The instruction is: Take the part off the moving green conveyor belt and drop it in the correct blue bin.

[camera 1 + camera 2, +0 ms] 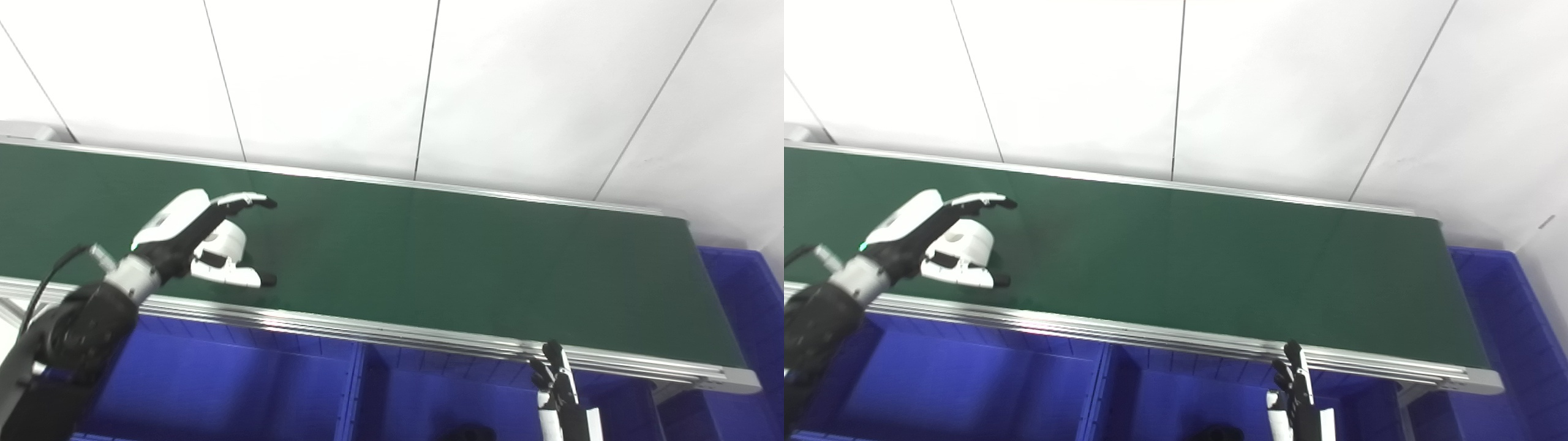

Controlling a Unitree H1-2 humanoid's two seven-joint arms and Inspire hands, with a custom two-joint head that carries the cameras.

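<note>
Part (968, 242) white, cylindrical, between left hand (937, 242) fingers.

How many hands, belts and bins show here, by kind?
Black-and-white robot hands: 2, left hand, right hand
Green conveyor belt: 1
Blue plastic bins: 3, left-front, middle-front, right-end
Total: 6

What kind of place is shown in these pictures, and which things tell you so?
Probably a factory-style sorting station or a test line. A long green conveyor belt with metal side rails runs past a plain white panel wall, and blue bins stand below its near edge. The left robot hand reaches over the belt.
</note>
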